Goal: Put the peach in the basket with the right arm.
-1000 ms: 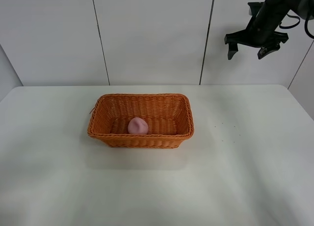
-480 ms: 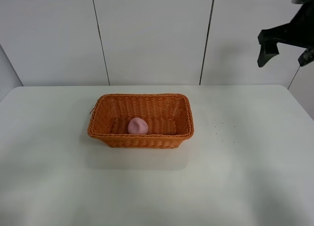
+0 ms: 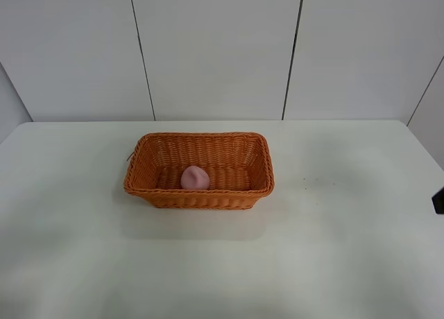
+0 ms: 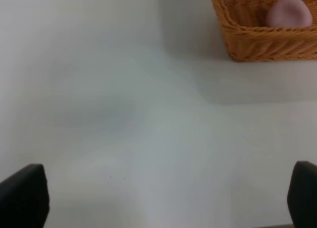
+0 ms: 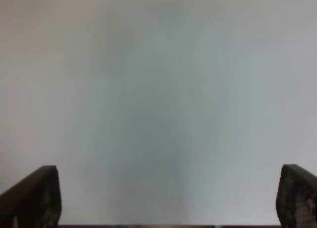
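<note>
The right arm (image 3: 438, 200), which hung high against the back wall at the upper right a second ago and had drifted toward the frame edge half a second ago, has now moved almost out of the overhead view; only a small dark sliver of it shows at the right edge, beside the surface (image 3: 347, 263). The basket (image 3: 199, 197) and the peach (image 3: 195, 177) have not shifted in that time. The peach lies inside the basket, on its woven floor close to the near wall and a little left of the middle, pale pink against the orange-brown wicker. The basket sits near the centre of the white surface, its long side facing the camera, casting a soft shadow toward the front. In the right wrist view the right gripper (image 5: 171, 198) faces plain, blurred white surface, its two dark fingertips (image 5: 37, 196) standing far apart at the opposite lower corners with nothing between them, so the jaws are spread wide and empty. In the left wrist view the left gripper (image 4: 166, 198) likewise shows its jaws wide apart and empty, one dark fingertip at each lower corner, hovering over bare surface well apart from the basket, whose corner and braided rim appear with the peach resting inside.
</note>
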### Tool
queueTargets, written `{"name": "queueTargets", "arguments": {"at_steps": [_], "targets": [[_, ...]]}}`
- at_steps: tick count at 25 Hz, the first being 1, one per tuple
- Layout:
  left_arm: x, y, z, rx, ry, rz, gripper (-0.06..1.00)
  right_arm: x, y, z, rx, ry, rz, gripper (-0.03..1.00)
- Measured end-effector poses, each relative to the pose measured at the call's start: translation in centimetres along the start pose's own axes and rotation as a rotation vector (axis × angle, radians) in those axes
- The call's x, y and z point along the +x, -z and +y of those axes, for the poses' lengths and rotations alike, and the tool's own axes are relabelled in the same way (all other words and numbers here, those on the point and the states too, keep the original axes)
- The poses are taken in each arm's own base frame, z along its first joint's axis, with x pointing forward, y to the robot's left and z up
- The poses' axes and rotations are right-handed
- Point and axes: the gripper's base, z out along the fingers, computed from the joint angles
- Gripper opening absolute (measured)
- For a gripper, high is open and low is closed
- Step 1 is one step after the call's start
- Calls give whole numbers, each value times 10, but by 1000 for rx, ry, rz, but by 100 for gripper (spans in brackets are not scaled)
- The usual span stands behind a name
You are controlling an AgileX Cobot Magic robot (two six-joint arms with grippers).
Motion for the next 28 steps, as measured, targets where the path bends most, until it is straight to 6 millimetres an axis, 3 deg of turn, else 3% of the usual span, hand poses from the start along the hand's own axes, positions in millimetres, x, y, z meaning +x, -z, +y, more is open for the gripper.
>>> {"name": "queueTargets", "arguments": {"at_steps": [5, 9, 19, 28], "targets": [[0, 0, 0, 0, 0, 0, 99, 60, 5, -2, -8, -4, -240, 67], [0, 0, 0, 0, 0, 0, 99, 90, 6, -2, -15, -9, -373, 67], [0, 0, 0, 0, 0, 0, 99, 119, 25, -4, -26, -17, -614, 67], [0, 0, 0, 0, 0, 0, 99, 119, 26, -4, -27, -17, -621, 67]]}}
